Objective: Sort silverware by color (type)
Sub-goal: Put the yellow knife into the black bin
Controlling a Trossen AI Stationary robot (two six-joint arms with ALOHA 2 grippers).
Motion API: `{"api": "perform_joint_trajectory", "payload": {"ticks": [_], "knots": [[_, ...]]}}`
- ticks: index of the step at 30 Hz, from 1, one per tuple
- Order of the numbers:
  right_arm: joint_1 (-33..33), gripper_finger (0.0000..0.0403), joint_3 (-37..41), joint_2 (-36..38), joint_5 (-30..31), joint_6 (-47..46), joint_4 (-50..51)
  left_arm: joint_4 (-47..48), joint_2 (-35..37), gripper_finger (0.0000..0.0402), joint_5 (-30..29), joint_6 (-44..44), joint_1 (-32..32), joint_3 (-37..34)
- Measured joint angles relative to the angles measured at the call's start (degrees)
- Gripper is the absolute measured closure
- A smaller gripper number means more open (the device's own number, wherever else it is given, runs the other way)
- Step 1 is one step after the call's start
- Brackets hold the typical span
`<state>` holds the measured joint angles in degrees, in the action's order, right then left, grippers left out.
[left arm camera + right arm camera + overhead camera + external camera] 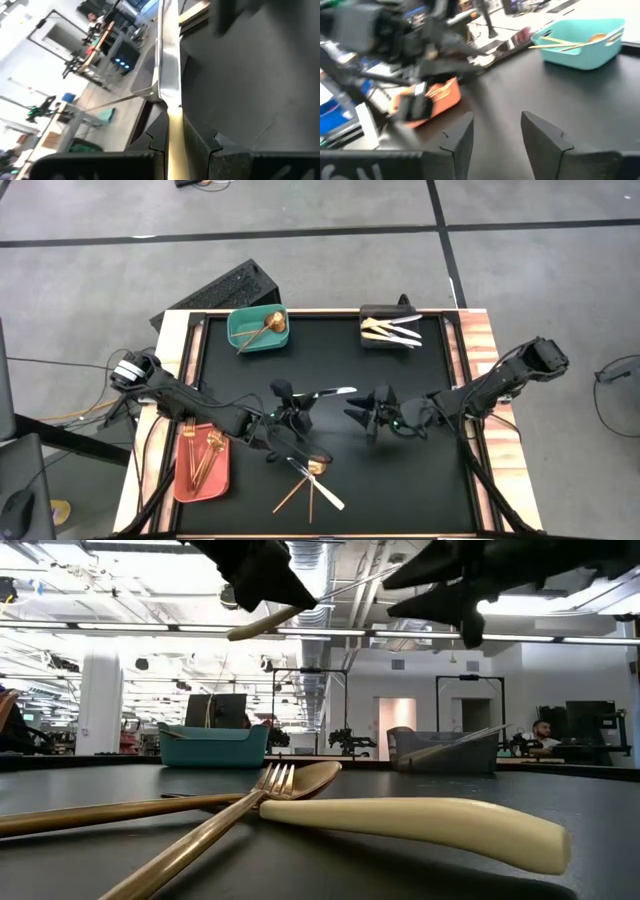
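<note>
My left gripper [300, 402] is clamped on a knife [330, 392]. The wrist view shows the pale handle pinched between both fingers [155, 145], with the blade running straight out ahead. The knife is carried above the mat [330, 350], near its centre, blade pointing right. My right gripper [362, 412] faces it just to the right; its fingers [460, 137] stand apart with nothing between them.

Task status, as I judge it:
- Teal bin [240, 337], far left: holds a gold spoon.
- Black bin [372, 314], far right: holds several white-handled knives.
- Salmon bin [222, 476], near left: holds gold forks.
- Still unsorted on the mat at the near edge: a crossed pile [310, 480] with a spoon, a fork and a knife.

Sorting looks mostly done; the carried knife and that pile remain.

Arm pose: the left arm reaches from the left table edge in toward the centre, wrist rolled well to one side. The right arm reaches from the right edge, its gripper at similar height. This looks like a handover toward the black bin.
</note>
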<state>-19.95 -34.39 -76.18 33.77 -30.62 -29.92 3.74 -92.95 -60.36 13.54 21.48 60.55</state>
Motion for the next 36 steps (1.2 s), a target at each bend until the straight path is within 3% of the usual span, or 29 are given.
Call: {"api": "perform_joint_trajectory", "payload": {"ticks": [8, 15, 20, 28, 36], "knots": [[4.45, 0.0190, 0.00, -0.02, -4.92, 1.97, -5.11, -0.69, 0.00, 0.0377, 0.55, 2.34, -0.31, 0.00], [5.13, 0.0196, 0.00, -0.02, -6.79, 4.27, -8.82, -0.69, 0.00, 0.0377, 0.53, 2.36, -0.51, 0.02], [6.26, 0.0242, 0.00, -0.02, -6.79, 4.31, -9.31, -0.68, 0.00, 0.0377, 0.56, 2.65, -0.51, 0.03], [7.68, 0.0384, -0.02, 0.00, -7.10, 4.76, -8.88, -0.52, 0.00, 0.0376, 2.28, 3.10, -0.59, 0.04], [8.30, 0.0394, 0.10, 1.67, -5.95, 6.73, -0.92, 2.27, 0.06, 0.0349, 6.61, -4.96, -1.44, 0.13]]}}
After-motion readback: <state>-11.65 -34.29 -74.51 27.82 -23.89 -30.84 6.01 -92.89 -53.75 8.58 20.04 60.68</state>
